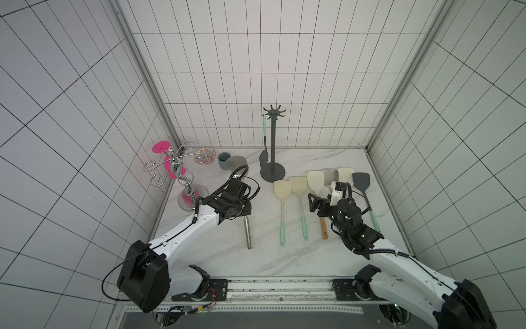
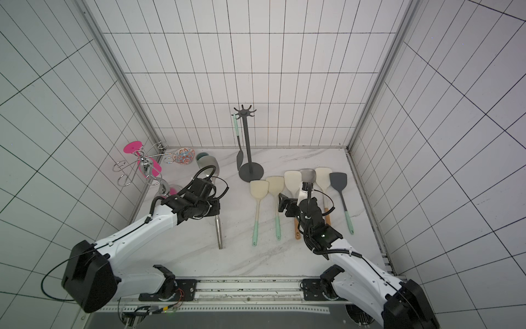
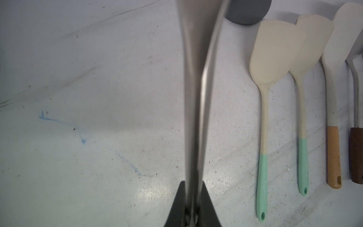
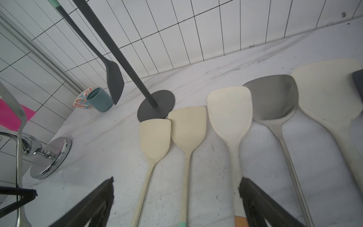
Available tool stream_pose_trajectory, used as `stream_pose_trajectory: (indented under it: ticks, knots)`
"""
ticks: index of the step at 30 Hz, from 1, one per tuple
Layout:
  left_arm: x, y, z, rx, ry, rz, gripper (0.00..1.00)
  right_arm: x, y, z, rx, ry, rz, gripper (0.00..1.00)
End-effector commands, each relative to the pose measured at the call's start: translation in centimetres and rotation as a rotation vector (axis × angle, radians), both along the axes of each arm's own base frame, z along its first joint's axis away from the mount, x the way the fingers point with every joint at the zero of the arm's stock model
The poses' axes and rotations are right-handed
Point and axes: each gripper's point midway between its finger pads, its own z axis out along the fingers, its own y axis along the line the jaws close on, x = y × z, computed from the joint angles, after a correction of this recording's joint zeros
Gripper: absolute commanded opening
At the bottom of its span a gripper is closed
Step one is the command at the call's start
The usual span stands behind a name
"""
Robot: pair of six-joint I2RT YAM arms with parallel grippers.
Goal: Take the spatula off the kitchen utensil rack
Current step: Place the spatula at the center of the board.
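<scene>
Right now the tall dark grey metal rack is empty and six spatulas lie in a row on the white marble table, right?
The tall dark grey metal rack is not empty: both top views show a dark grey, mint-handled spatula hanging from it. Six spatulas do lie in a row on the marble table.

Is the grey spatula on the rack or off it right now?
On it. In both top views the spatula hangs from a hook on the rack, handle end up, blade down near the round base.
</scene>
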Motion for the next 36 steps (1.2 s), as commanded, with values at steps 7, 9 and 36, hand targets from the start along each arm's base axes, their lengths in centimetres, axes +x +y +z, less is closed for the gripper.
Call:
stream_pose_trajectory:
  ticks: [7,9,36]
  knots:
    - [2.4,-0.6,0.1,0.113,-0.033,-0.027,0.0,-0.6,-3.6,-1.5,0.068,-0.002,-0.184,0.99]
    - [2.7,-1.0,-0.4,0.117,-0.017,-0.039,0.0,-0.6,-3.8,-1.6,0.074,0.002,-0.194,0.99]
    - [4.5,-2.4,-6.4,0.203,0.08,-0.056,0.0,-0.1,-4.2,-2.7,-0.039,0.039,-0.207,0.99]
